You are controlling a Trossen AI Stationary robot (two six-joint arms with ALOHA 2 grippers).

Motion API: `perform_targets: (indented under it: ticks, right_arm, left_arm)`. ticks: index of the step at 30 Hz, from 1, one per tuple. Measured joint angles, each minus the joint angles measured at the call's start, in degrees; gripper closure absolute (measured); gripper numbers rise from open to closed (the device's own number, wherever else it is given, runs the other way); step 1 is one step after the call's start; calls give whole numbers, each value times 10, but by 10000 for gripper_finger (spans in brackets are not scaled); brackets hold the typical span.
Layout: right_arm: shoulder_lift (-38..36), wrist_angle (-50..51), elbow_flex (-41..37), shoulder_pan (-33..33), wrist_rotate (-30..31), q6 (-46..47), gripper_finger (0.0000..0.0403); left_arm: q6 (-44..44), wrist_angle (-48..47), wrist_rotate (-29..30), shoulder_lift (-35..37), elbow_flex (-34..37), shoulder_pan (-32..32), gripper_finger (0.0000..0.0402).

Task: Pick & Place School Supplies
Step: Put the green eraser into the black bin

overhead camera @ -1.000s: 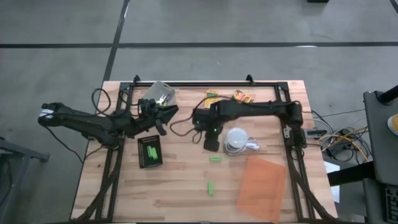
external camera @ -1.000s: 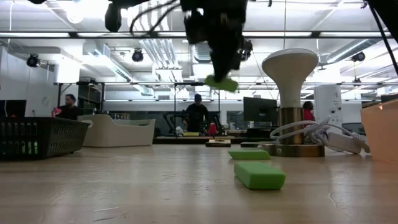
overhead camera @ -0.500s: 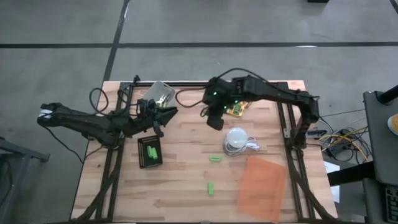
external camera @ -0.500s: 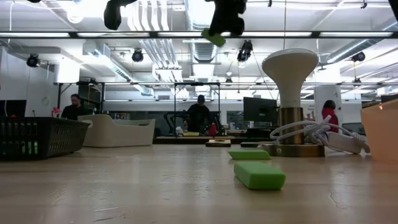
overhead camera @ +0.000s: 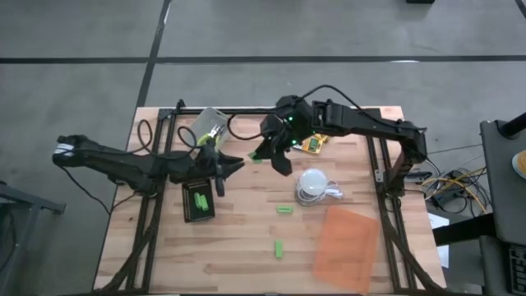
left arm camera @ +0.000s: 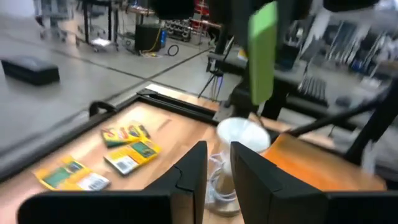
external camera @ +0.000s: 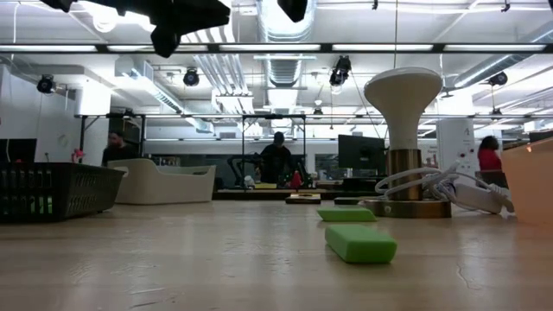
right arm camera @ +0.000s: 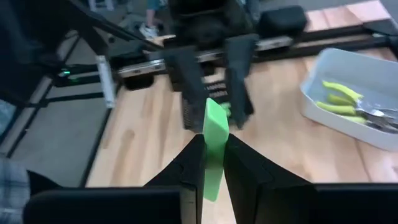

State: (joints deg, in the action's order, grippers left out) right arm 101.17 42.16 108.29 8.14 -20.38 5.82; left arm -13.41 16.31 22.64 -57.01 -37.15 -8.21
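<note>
Right tool: raised above the middle back part of the counter, its fingers pinching one bright-green stick that stands up between them; in the left wrist view the same stick hangs in the air ahead.
Left tool: held above the counter just behind the black tray, pointing toward the right arm; fingers drawn close together with a narrow gap, nothing between them.
Green sticks on the counter: one near the middle, just beside the white lamp; another nearer the front edge. In the low view both lie flat, well apart from the tray.
Green sticks in the tray: at least two lie inside it.
Yellow-green-handled tools: lying in a clear bin at the back left of the counter.
Orange-yellow boxes: three lie flat near the back edge, beside the right arm.
Orange bin: at the front right of the counter.
Background: people stand far across the room.
</note>
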Motion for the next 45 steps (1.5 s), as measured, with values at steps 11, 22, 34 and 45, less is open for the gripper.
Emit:
perform_targets:
  ticks: [11,22,34,45]
  right_arm:
    - [21,-42,-34,-2,9,-13,360]
    - [21,-82,-47,-6,9,-15,360]
    - [21,-82,-47,-6,10,-14,360]
    - [21,-82,-47,-7,9,-13,360]
  left_arm:
    - [60,7,-27,-5,0,0,326]
    - [58,8,-21,-6,0,0,326]
    - [54,8,-11,-6,0,0,325]
    - [25,8,-6,-6,0,0,279]
